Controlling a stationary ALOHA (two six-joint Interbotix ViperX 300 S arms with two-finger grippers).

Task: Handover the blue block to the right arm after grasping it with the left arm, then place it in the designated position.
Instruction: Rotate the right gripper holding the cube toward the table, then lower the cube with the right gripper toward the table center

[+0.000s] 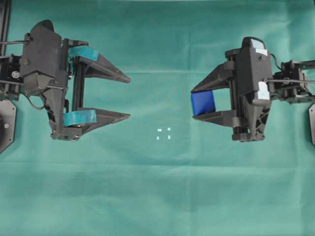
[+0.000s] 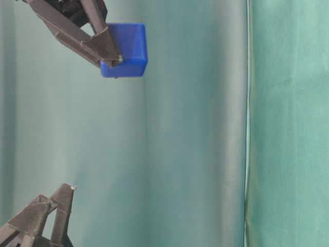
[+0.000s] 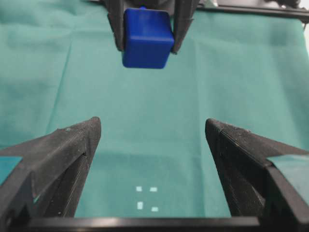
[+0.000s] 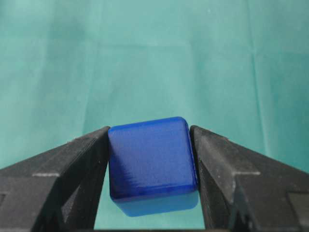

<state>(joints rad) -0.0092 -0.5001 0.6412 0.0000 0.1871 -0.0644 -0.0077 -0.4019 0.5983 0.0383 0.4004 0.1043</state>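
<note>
Two grippers face each other: the right gripper pinches the blue block above the green cloth, ready for placing on the white marks, while the left gripper gapes wide, empty.

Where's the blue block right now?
The blue block sits clamped between the right gripper's fingertips, right of centre in the overhead view, up and right of the white marks; the left gripper is open and empty.

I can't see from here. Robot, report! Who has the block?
Right gripper shut on block, held above the cloth. Left gripper open, empty. White marks uncovered, nothing in the way.
</note>
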